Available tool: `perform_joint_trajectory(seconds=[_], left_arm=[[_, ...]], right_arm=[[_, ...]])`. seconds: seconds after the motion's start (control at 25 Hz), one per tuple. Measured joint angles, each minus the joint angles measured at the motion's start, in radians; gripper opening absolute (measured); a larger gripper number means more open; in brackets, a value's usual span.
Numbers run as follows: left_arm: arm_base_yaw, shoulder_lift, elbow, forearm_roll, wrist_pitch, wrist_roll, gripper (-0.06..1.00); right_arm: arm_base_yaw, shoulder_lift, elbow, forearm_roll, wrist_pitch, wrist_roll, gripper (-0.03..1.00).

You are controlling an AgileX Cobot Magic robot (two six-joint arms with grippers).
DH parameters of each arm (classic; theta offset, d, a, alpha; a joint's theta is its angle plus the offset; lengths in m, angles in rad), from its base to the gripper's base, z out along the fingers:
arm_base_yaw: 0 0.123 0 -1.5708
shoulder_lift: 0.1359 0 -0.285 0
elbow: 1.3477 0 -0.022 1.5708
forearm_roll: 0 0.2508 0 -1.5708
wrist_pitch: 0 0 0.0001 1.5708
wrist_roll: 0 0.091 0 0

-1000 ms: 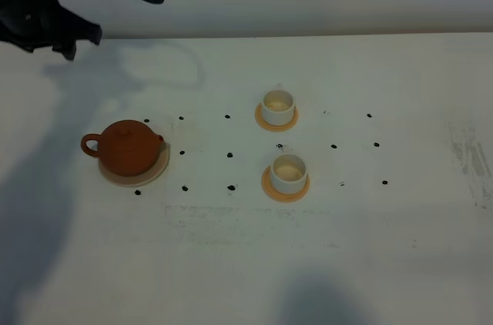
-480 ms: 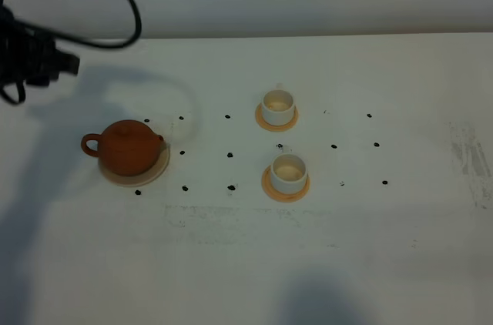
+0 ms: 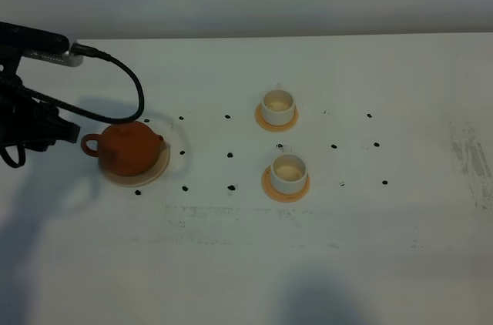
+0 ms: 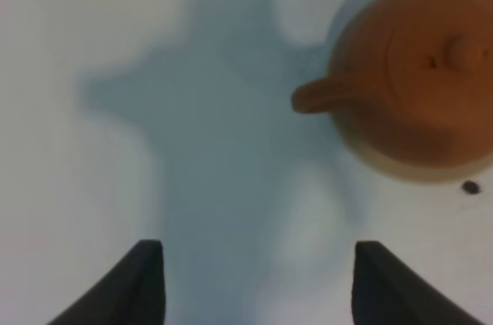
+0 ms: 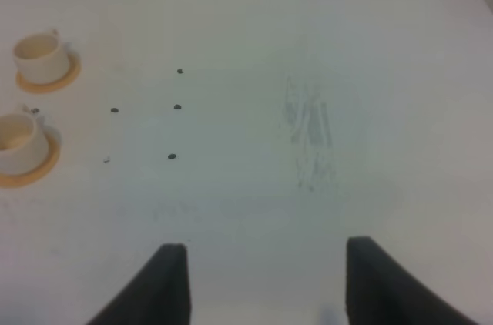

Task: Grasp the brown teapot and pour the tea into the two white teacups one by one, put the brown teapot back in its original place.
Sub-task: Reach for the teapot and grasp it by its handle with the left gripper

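Observation:
The brown teapot (image 3: 129,148) sits upright on the large beige coaster (image 3: 151,175) at the left, handle pointing left. It also shows in the left wrist view (image 4: 431,78), its loop handle (image 4: 316,98) toward my left gripper (image 4: 258,288). That gripper is open and empty, hovering apart from the handle. My left arm (image 3: 31,121) is just left of the teapot. Two white teacups stand mid-table, the far one (image 3: 278,105) and the near one (image 3: 289,170); both show in the right wrist view (image 5: 37,55) (image 5: 15,142). My right gripper (image 5: 258,283) is open and empty. No tea is visible.
Each cup stands on a small orange coaster (image 3: 271,185) (image 3: 266,122). Small black dots (image 3: 229,155) mark the white table (image 3: 385,248) between teapot and cups. A black cable (image 3: 127,82) loops from the left arm behind the teapot. A scuffed patch (image 3: 470,155) lies at the right.
My left arm has come down from the far left corner toward me and now sits just left of the teapot's handle. Teapot and cups have not moved.

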Motion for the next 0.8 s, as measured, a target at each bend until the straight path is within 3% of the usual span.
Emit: perform_joint_trajectory(seconds=[0.28,0.64,0.8], left_arm=[[0.042,0.025,0.001,0.003,-0.042,0.214,0.54],[0.097,0.168,-0.013,-0.095,-0.168,0.410,0.53],[0.106,0.225,-0.093,-0.143,-0.134,0.418,0.49]], right_arm=[[0.000,0.000,0.000,0.001,0.000,0.000,0.44],[0.000,0.000,0.000,0.001,0.001,0.000,0.44],[0.000,0.000,0.000,0.002,0.001,0.000,0.44]])
